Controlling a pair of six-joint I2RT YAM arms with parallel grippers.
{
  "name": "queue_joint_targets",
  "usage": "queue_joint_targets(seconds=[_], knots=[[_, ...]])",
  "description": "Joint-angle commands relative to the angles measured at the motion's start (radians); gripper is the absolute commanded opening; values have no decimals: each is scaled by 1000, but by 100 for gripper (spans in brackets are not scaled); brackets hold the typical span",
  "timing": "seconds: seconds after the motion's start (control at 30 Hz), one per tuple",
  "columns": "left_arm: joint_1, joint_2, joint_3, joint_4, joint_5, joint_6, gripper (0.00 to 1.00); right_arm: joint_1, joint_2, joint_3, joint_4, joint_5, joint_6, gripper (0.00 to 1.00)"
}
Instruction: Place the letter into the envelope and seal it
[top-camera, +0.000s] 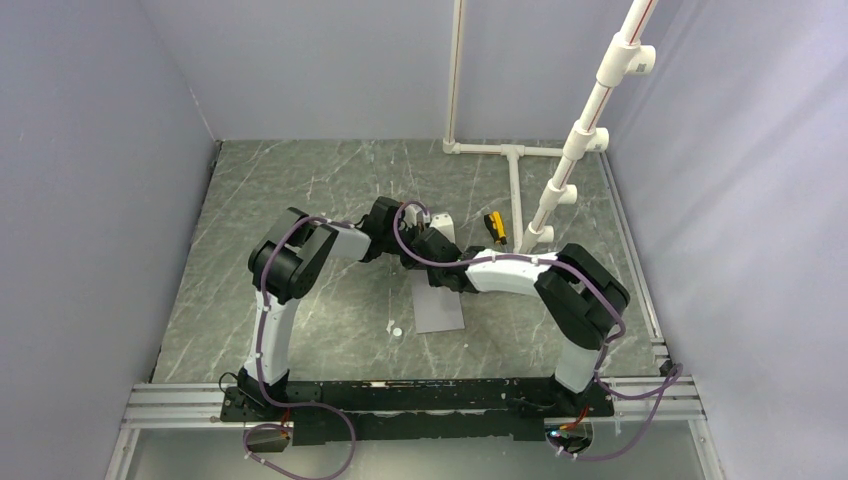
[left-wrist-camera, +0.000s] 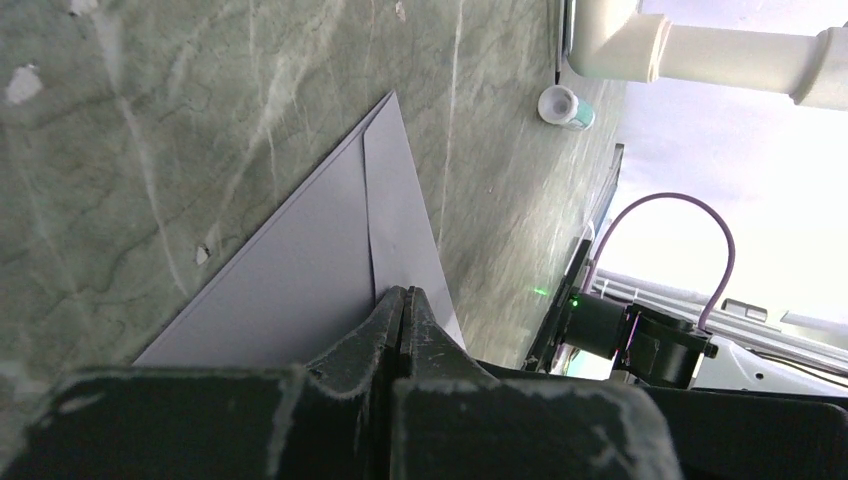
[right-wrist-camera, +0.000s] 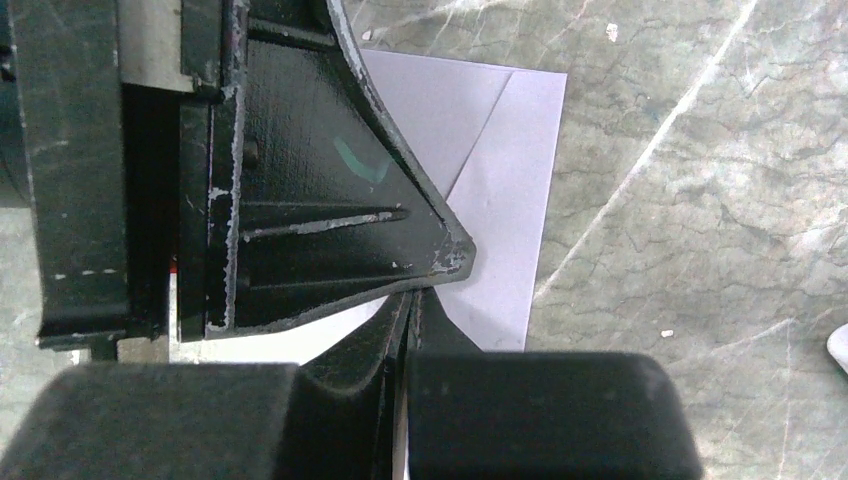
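A robotics lab cell: a marbled tabletop (top-camera: 300, 190) boxed in by plain grey walls (top-camera: 100, 150), with a white pipe frame (top-camera: 585, 135) and aluminium rails (top-camera: 170, 403).

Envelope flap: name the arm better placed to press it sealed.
Left, probably. The left hand, shut, has its tips right at the flap's seam on the envelope. The right hand, also shut, sits behind the left hand, which blocks its way to the flap.

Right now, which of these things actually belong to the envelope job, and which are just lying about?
Part of the job:
the envelope
left gripper and right gripper, both closed with tips at it
(the letter isn't in sight)

Just lying about:
yellow-and-black tool
white pipe frame
small white cap
white scrap
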Motion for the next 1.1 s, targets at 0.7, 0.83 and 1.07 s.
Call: queue_joint_targets(seconds=[0.7,0.83,1.07], knots=[[18,83,-36,-177,-128,66,2,59,-53,-111,-127,-95,88,6],[18,85,-35,-177,-127,69,2,59,-106,-163,-118,-90,112,17],[18,95,-16,-196,-126,80,2,58,-193,-255,-84,-109,130,31]])
